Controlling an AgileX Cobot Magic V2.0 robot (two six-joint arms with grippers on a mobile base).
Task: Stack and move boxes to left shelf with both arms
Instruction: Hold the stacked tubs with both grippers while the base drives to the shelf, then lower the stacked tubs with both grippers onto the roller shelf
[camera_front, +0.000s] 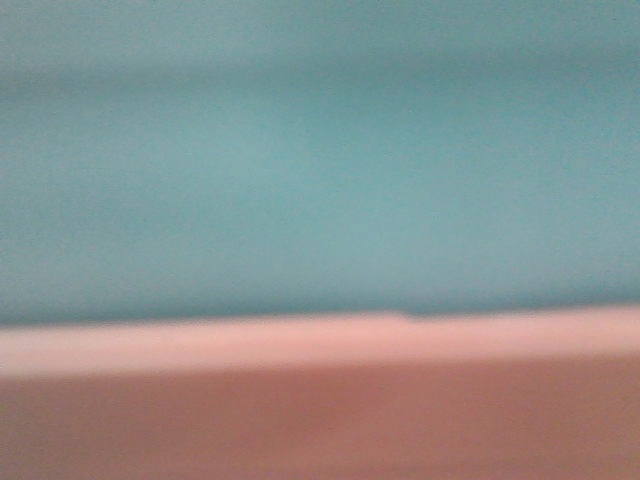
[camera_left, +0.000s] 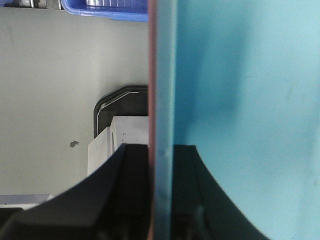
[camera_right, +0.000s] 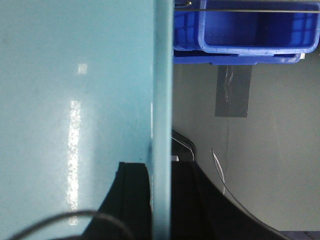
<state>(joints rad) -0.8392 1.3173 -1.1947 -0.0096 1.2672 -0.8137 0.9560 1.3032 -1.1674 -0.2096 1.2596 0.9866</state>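
Blue and pink boxes sit one inside the other, the blue box (camera_front: 320, 150) nested in the pink box (camera_front: 320, 420). The left fingers (camera_left: 125, 200) pinch both rims together. The right fingers (camera_right: 132, 200) pinch the blue rim. Dark blue bins (camera_right: 250, 30) sit behind.

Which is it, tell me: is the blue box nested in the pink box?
Nested. In the left wrist view the blue box's wall sits flush inside the pink box's rim, both pinched by the left hand.
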